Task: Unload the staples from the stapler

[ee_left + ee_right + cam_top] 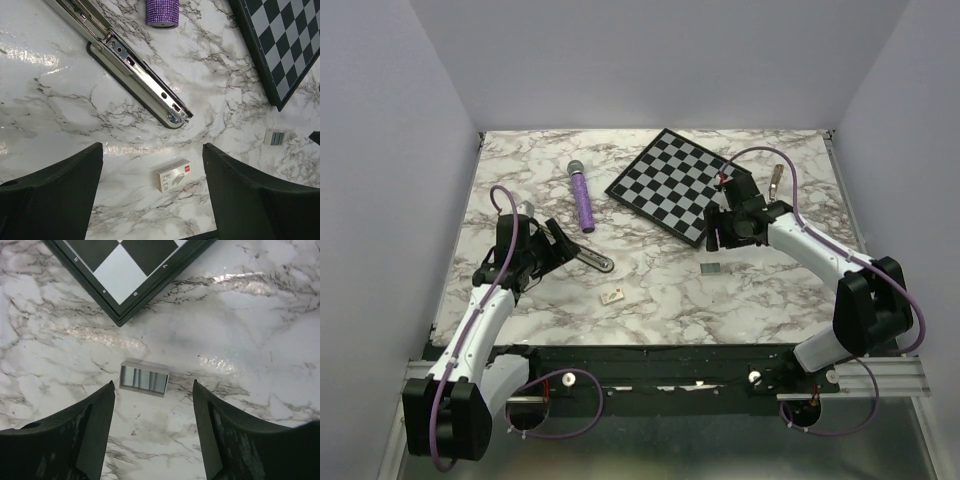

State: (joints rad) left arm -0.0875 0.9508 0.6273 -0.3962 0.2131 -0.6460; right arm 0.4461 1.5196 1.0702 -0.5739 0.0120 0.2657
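Both grippers are up off the counter (pixel 770 300) and neither one holds anything. My left gripper (pixel 152 150) is spread wide, and the small staple box (pixel 174 175) lies flat on the marble just past the gap between its fingers, closer to the right finger. Beyond the box is the stapler (pixel 145 85). It lies diagonally on the counter, left of centre, with the silver rail facing up over the black base. Its rounded end points toward the middle of the counter and the other end runs out of the left wrist view at upper left. I can't tell whether any staples are in the rail. From the top camera, the left gripper (pixel 552 240) sits over the middle of the stapler (pixel 595 261), and the box (pixel 613 296) is nearer to me than the stapler and apart from it. My right gripper (pixel 152 390) is also spread, fingers clear of everything. A short silver staple strip (pixel 144 378) lies on the marble directly under the tips, narrower than the gap and touching neither finger. Past it is the corner of the chessboard (pixel 130 265), near the strip but not touching it. The far end of the counter has the purple cylinder (pixel 583 200), lying just left of the chessboard (pixel 670 185), and a pale metal bar (pixel 774 181) to the board's right, behind my right arm.
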